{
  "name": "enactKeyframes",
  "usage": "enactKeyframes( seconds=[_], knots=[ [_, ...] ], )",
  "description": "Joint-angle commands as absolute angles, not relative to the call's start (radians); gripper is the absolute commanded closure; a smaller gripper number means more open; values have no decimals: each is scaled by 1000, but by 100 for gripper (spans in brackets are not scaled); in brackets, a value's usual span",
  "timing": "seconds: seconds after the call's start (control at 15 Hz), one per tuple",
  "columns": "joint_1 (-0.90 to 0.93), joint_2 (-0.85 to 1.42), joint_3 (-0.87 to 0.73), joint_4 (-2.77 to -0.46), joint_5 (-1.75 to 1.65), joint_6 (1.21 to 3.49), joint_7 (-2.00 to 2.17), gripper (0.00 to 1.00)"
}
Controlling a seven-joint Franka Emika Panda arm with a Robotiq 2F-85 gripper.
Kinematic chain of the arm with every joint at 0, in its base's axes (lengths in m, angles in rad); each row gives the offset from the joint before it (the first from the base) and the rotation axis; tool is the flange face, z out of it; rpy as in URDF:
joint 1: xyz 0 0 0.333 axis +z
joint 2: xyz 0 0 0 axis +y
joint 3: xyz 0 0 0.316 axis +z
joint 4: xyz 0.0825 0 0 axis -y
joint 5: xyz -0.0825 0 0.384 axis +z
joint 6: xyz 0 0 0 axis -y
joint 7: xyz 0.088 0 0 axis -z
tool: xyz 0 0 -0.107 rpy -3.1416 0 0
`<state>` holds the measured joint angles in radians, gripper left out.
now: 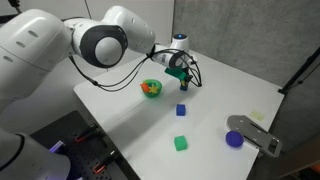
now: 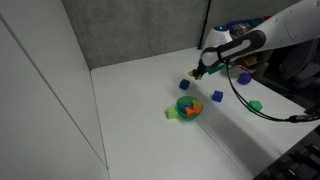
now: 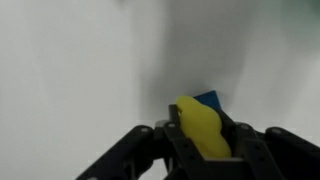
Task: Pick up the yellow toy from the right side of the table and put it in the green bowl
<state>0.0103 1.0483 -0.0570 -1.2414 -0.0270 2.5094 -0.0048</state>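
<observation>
In the wrist view my gripper (image 3: 205,150) is shut on the yellow toy (image 3: 202,128), a pale-yellow rounded piece standing up between the fingers. A blue cube (image 3: 210,100) lies on the white table just beyond it. In both exterior views the gripper (image 1: 185,78) (image 2: 200,73) hangs above the table, a short way from the green bowl (image 1: 151,88) (image 2: 187,107). The bowl holds something orange. The toy itself is small in the exterior views.
On the white table (image 1: 130,110) lie a blue cube (image 1: 182,110), a green cube (image 1: 181,143), a purple round cup (image 1: 235,139) and a grey object (image 1: 255,130). An orange piece (image 2: 218,97) and a further blue cube (image 2: 217,96) lie near the gripper. A grey wall stands behind.
</observation>
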Motion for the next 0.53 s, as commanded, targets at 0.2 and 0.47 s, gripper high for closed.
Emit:
enactKeyframes(
  seconds=[0.2, 0.47],
  knots=[
    [-50, 806, 83, -1489, 35, 2371, -128, 88],
    [-80, 732, 142, -1580, 97, 2311, -212, 88]
  ],
)
